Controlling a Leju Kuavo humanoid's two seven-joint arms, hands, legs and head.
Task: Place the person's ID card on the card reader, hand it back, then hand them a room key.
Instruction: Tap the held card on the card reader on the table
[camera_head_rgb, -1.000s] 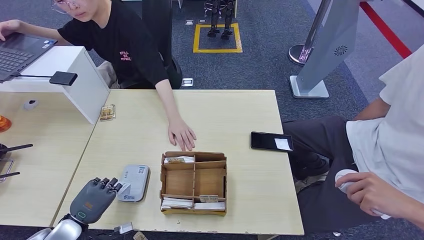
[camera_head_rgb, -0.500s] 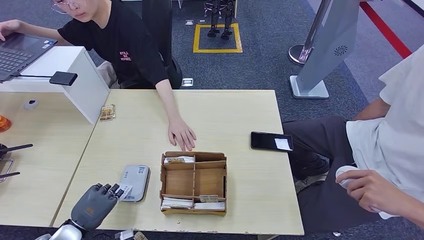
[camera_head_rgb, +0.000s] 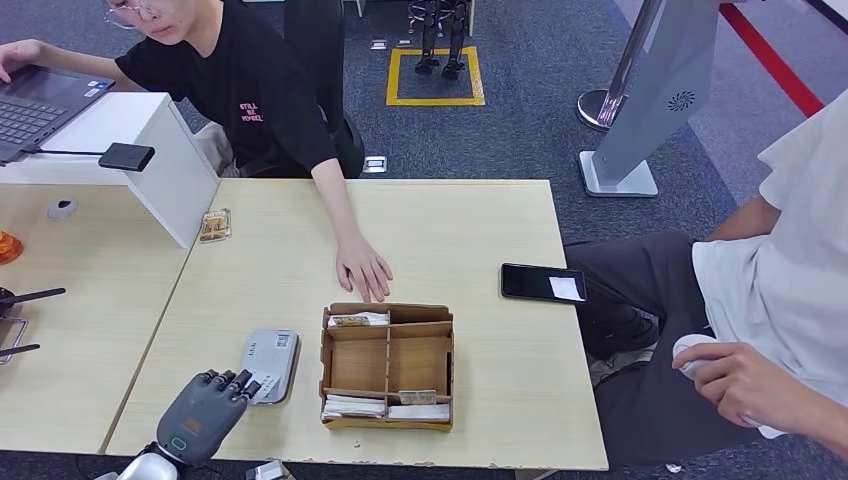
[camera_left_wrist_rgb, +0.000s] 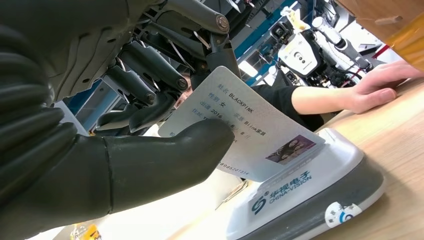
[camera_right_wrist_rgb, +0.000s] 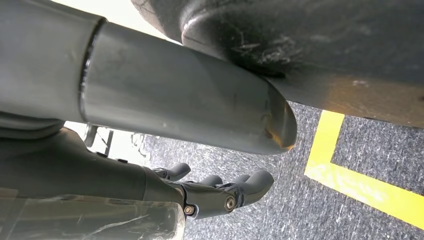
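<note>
My left hand (camera_head_rgb: 205, 412) is near the table's front edge and pinches the white ID card (camera_left_wrist_rgb: 250, 135) between thumb and fingers. The card's far corner lies over the near end of the grey card reader (camera_head_rgb: 270, 362), whose sloped top (camera_left_wrist_rgb: 310, 197) shows close under the card in the left wrist view. The wooden organizer (camera_head_rgb: 388, 366), just right of the reader, holds white cards in its front and back slots. The seated person's hand (camera_head_rgb: 362, 270) rests flat on the table behind the organizer. My right hand (camera_right_wrist_rgb: 220, 192) hangs over the carpet, fingers loose, holding nothing.
A black phone (camera_head_rgb: 543, 283) lies at the table's right side. A second person (camera_head_rgb: 780, 290) sits close by the right edge. A white box (camera_head_rgb: 170, 170) with a laptop stands at the back left. A small card (camera_head_rgb: 214, 225) lies beside it.
My left hand has drawn back toward the table's front edge and drifted a little right, still holding the card at the reader's near end. The person's hand has not moved.
</note>
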